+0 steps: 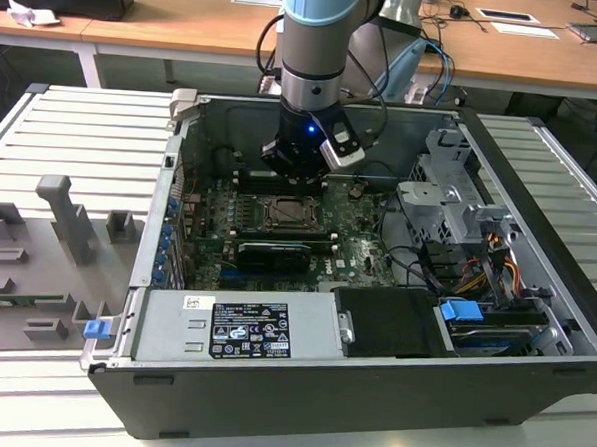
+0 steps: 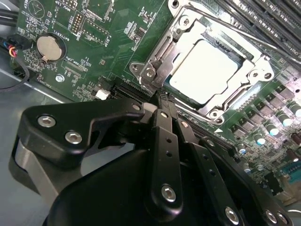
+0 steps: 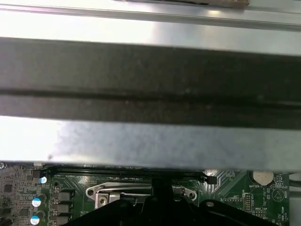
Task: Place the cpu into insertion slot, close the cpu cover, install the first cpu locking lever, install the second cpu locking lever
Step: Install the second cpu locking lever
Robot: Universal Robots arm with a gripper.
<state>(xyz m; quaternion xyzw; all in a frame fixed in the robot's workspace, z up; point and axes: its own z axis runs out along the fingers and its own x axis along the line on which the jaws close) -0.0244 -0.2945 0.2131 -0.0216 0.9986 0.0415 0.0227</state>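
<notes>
Wooden desks stand behind the open computer case (image 1: 533, 326). Inside it, the tool (image 2: 162, 101), fingers pressed together, hovers beside the slot (image 2: 181, 33), where the chip (image 2: 204, 70) lies under the closed cover (image 2: 157, 54).

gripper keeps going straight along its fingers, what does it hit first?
Probably the cpu cover at the socket's near edge: the gripper, fingers together, points at that corner, with the cpu just beyond. Depth is unclear.

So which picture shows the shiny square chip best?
The second wrist view: the chip lies flat in its socket, its pale top showing through the silver cover frame, just past the gripper. In the exterior view the socket is a small dark square below the arm. The first wrist view catches an edge of the frame.
</notes>
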